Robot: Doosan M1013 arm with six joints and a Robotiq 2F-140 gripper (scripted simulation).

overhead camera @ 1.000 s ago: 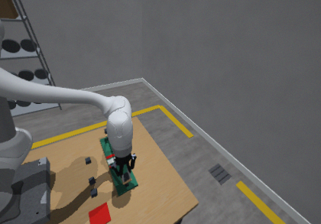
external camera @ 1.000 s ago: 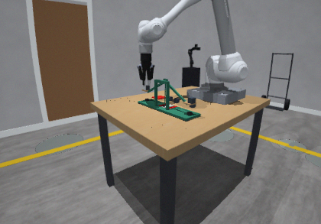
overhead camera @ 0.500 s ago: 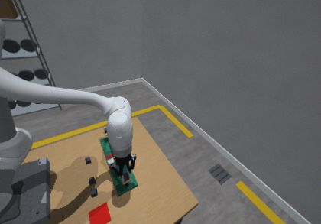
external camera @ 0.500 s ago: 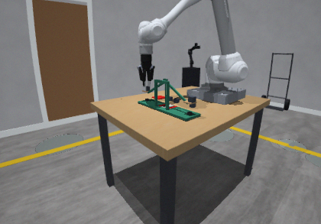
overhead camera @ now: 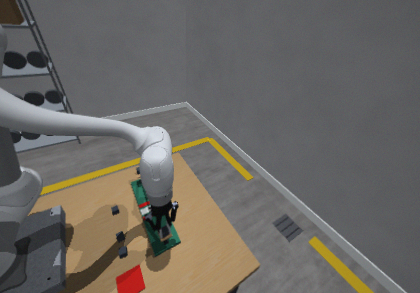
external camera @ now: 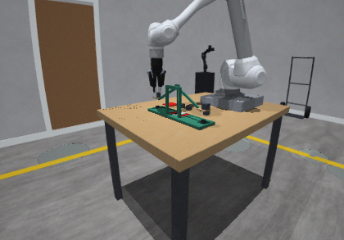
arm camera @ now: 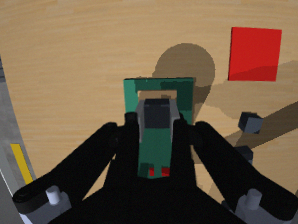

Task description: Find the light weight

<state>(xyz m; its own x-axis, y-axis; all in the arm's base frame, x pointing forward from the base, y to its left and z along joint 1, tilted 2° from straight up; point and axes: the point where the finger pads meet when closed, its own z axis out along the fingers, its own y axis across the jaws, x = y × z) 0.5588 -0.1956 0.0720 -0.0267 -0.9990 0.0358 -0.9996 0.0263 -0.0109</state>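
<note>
Claw [arm camera: 158, 129] fingers are narrowed on a small dark check weight [arm camera: 157, 113] at frame centre; it is judged rigid, smooth, best gripped on flat sides.

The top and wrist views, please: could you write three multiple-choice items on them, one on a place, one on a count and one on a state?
1. Where is the flat red square dish?
A on the floor
B on the wooden table, apart from the green rocker balance
C on that balance

2. How many small dark weights lie loose on the table?
A one
B six
C three

3. The black two-finger gripper is:
A shut on a dark weight
B wide open
C out of view

B: the dish lies alone on wood.
C: three blocks show.
A: a block sits between the fingers.
</note>
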